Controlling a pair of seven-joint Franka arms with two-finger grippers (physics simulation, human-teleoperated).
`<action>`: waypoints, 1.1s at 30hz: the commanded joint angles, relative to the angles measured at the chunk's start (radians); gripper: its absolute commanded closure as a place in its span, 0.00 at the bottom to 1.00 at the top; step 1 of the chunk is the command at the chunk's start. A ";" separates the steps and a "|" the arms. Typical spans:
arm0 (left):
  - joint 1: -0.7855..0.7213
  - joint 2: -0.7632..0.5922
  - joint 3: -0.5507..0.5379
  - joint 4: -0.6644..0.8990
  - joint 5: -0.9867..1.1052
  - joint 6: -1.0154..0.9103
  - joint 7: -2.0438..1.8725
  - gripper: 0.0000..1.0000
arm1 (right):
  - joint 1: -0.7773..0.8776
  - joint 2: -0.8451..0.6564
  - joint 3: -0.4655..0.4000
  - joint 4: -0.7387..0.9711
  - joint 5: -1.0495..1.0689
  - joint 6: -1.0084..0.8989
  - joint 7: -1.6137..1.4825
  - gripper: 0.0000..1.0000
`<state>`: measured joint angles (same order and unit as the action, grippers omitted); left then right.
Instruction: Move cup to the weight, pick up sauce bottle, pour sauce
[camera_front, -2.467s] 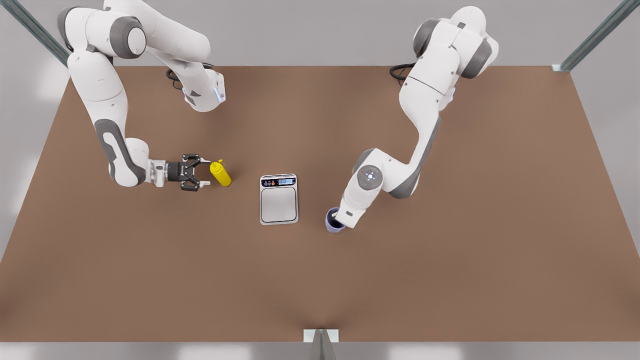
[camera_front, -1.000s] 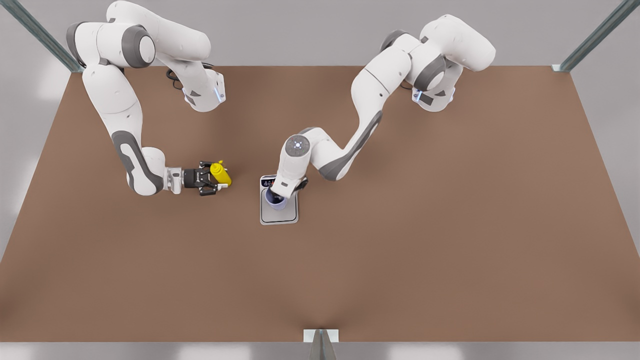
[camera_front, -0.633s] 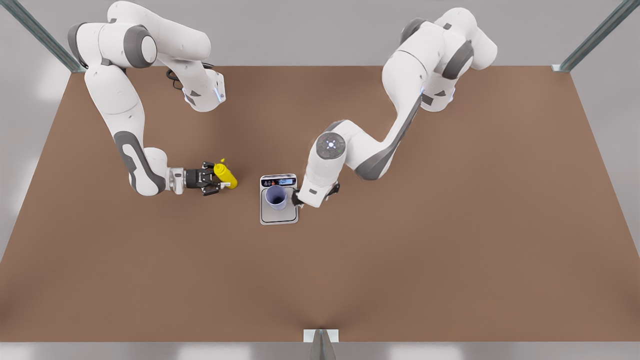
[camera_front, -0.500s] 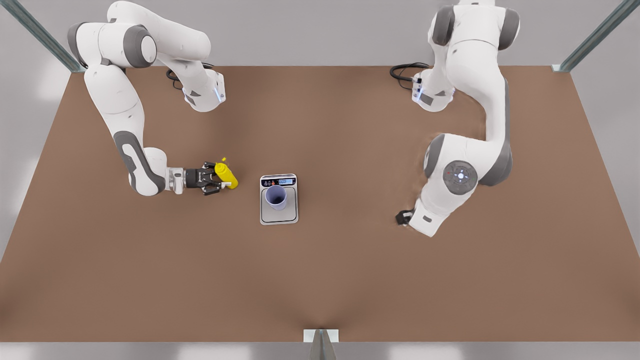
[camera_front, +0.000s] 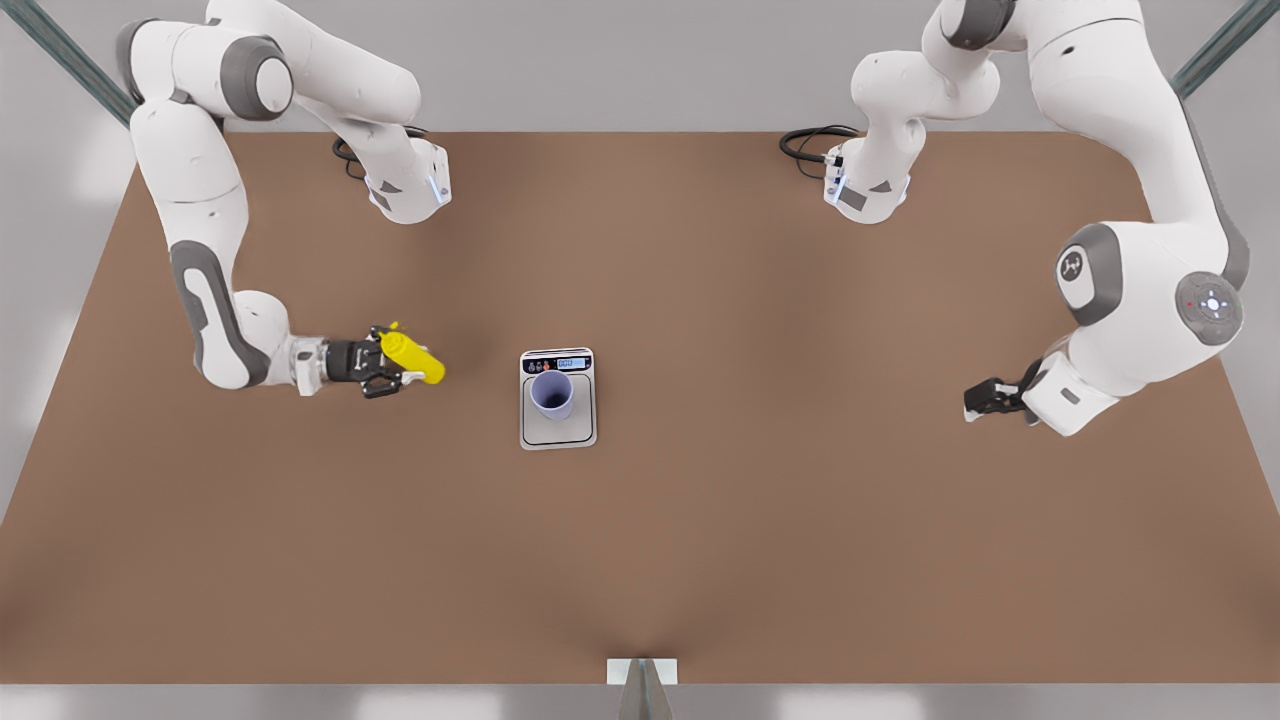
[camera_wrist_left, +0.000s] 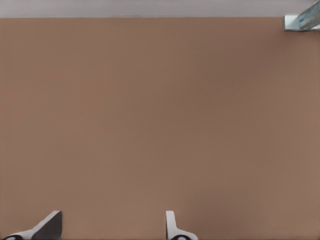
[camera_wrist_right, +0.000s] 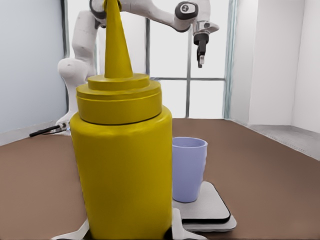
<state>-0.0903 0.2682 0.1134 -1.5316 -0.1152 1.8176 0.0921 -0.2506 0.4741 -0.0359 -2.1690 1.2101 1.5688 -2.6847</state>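
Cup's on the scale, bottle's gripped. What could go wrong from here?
1. The right end effector grips the sauce bottle low on its body, so it may slip while tipping.
2. The cup is narrow; sauce could land on the weight.
The left end effector waits apart.

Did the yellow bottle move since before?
Yes. The bottle, held in the right claw, shifted toward the front view's left, farther from the scale.

sauce bottle (camera_wrist_right: 120, 165) base cut off, weight (camera_front: 558, 400) display digits unreadable
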 joint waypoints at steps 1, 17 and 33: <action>0.000 0.006 0.002 0.011 0.016 -0.001 0.000 0.00 | -0.001 -0.008 -0.012 0.024 -0.023 -0.001 0.031 0.40; 0.004 0.029 0.022 0.059 0.052 0.006 0.002 0.00 | 0.462 -0.259 -0.056 0.388 -0.601 0.427 1.287 0.40; 0.004 0.034 0.022 0.079 0.054 0.011 0.002 0.00 | 0.944 -0.348 -0.047 0.376 -1.721 0.392 2.367 0.39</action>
<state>-0.0859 0.3047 0.1350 -1.4527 -0.0616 1.8285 0.0936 0.7160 0.1284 -0.0831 -1.7942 -0.5327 1.9417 -0.3004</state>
